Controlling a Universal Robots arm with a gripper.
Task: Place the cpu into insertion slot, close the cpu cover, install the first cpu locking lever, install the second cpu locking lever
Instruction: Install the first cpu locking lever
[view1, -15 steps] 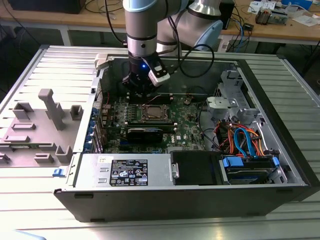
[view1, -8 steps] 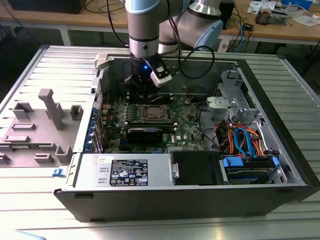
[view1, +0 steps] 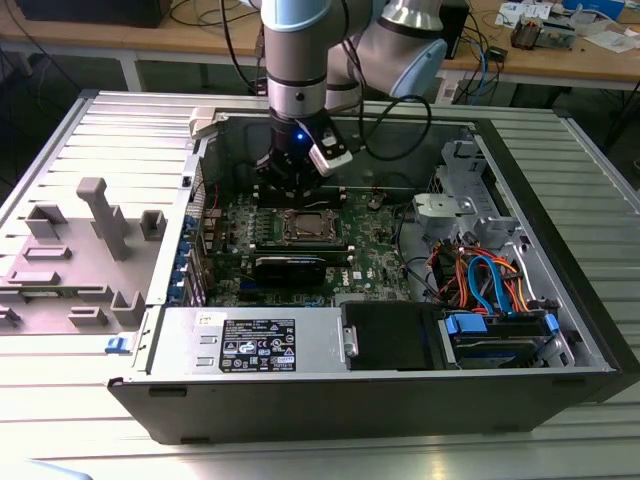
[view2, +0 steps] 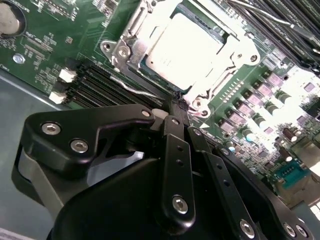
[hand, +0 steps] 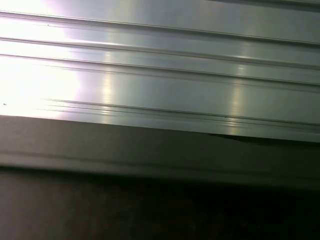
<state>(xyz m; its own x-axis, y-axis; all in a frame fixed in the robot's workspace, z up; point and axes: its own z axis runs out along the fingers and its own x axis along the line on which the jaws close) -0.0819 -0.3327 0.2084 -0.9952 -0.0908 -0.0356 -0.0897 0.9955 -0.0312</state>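
Note:
The cpu (view2: 187, 42) lies flat in the insertion slot (view1: 305, 226), its silvery top showing through the window of the cpu cover (view2: 235, 50), which is folded down over it. A thin wire locking lever (view2: 135, 89) runs along the socket's edge next to the memory slots. My gripper (view2: 176, 106) is shut, with its black fingertips together at the end of that lever, by the socket's corner. Whether the wire is pinched between them I cannot tell. In the exterior view the gripper (view1: 293, 185) hangs just over the socket's far edge inside the open computer case.
Long black memory slots (view2: 100, 82) lie beside the socket. A power-supply box (view1: 250, 345) fills the case's near side, and a drive cage with orange and blue cables (view1: 490, 290) is at the exterior view's right. A grey fixture (view1: 100, 230) stands outside the case.

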